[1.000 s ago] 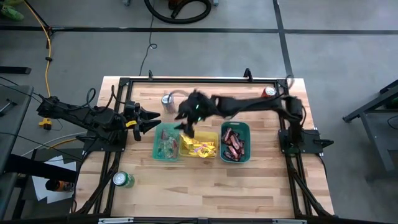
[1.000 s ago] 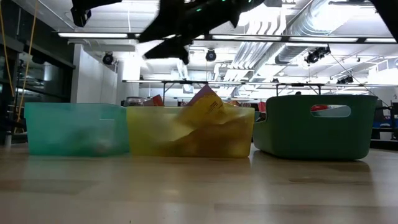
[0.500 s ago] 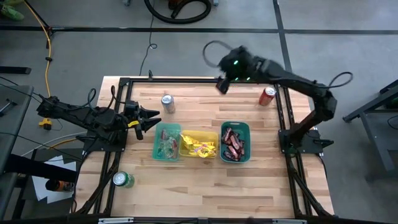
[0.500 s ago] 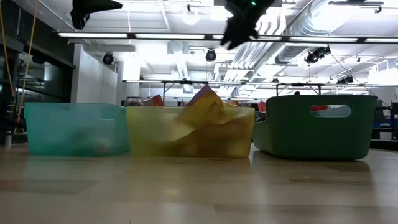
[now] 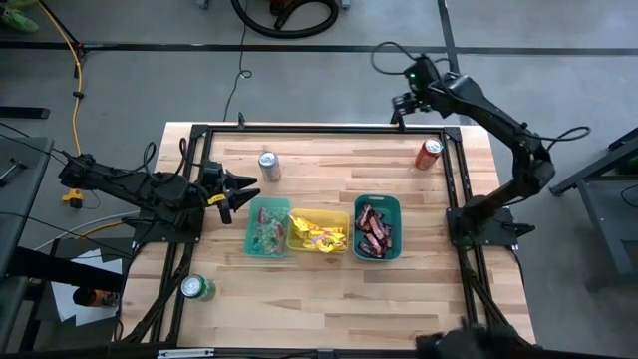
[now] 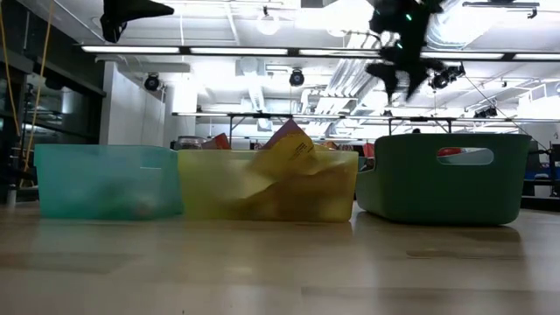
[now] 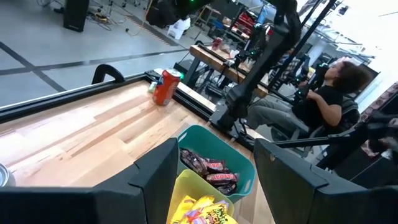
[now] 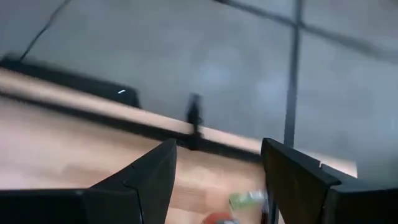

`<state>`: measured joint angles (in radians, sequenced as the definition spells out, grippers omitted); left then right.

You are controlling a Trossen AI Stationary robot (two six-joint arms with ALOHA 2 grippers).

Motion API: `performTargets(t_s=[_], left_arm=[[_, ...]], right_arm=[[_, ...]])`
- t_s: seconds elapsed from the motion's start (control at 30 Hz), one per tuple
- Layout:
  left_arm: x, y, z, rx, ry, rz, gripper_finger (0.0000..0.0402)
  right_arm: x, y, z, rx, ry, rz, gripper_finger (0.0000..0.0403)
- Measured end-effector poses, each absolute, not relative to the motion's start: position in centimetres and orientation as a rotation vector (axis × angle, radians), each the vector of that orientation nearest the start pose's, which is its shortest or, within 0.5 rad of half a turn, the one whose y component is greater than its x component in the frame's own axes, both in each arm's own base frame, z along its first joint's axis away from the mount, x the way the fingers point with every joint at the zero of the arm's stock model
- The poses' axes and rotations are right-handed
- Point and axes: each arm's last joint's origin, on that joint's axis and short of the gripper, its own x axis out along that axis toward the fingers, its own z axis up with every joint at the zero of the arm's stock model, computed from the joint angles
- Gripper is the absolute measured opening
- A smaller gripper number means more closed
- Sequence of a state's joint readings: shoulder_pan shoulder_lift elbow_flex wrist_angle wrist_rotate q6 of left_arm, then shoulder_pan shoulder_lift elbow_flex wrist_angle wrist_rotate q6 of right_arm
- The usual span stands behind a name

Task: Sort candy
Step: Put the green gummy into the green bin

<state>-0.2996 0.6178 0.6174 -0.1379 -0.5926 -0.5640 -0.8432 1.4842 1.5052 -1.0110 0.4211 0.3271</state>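
Candy lies sorted in three bins in the middle of the desk [image 5: 329, 284]. From above I see mixed small pieces [image 5: 265, 233] in the teal bin [image 5: 267, 206], yellow packets [image 5: 319, 233] in the yellow bin [image 5: 319, 250], and brown-and-red bars [image 5: 375, 229] in the green bin [image 5: 379, 256]. The three bins stand in one row, each just beside the next.

From the low camera the bins show only their walls; one packet sticks up over the yellow rim, and the bars are hidden.

My left gripper [image 5: 242, 190] waits over the desk's left side, near the teal bin. Its fingers [image 7: 155, 180] are spread and hold nothing. Between them the left wrist camera shows the bars and packets, a red can [image 7: 165, 86] near the far edge, and a seated person [image 7: 311, 102] beyond the desk; no other view clearly shows this person.

My right gripper [image 5: 402, 103] is high over the far edge of the desk, well apart from the bins. Its fingers [image 8: 146, 177] are spread and empty, with the desk edge and the floor [image 8: 186, 50] between them.

From above I see also a silver can [image 5: 268, 165] behind the bins and a green can [image 5: 196, 289] near the front left corner.
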Motion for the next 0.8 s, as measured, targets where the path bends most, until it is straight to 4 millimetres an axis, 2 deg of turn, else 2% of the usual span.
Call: performTargets(t_s=[0.13, 0.23, 0.33, 0.53, 0.63, 0.7, 0.8], left_arm=[[13.9, -2.6, 30.4, -0.507, 0.038, 0.319, 0.02], [13.9, -2.6, 30.4, -0.508, 0.038, 0.32, 0.02], [13.9, -2.6, 30.4, -0.51, 0.033, 0.319, 0.02], [13.9, -2.6, 30.5, -0.532, 0.026, 0.319, 0.02], [13.9, -2.6, 30.5, -0.54, 0.025, 0.319, 0.02], [13.9, -2.6, 30.5, -0.541, 0.027, 0.312, 0.02], [13.9, -2.6, 30.4, -0.541, 0.028, 0.312, 0.02]], right_arm=[[14.5, -24.6, 32.4, 0.779, 0.751, -1.524, 0.0232], [12.3, -26.0, 30.2, 0.98, 0.718, -1.568, 0.0232], [13.0, -27.0, 29.2, 1.005, 0.689, -1.605, 0.0232], [13.8, -28.6, 26.7, 1.071, 0.624, -1.804, 0.0232], [14.1, -29.7, 26.6, 1.098, 0.571, -1.875, 0.0232], [14.1, -30.5, 26.6, 1.16, 0.551, -1.874, 0.0232], [13.8, -31.5, 25.2, 1.273, 0.579, -1.836, 0.0232]])
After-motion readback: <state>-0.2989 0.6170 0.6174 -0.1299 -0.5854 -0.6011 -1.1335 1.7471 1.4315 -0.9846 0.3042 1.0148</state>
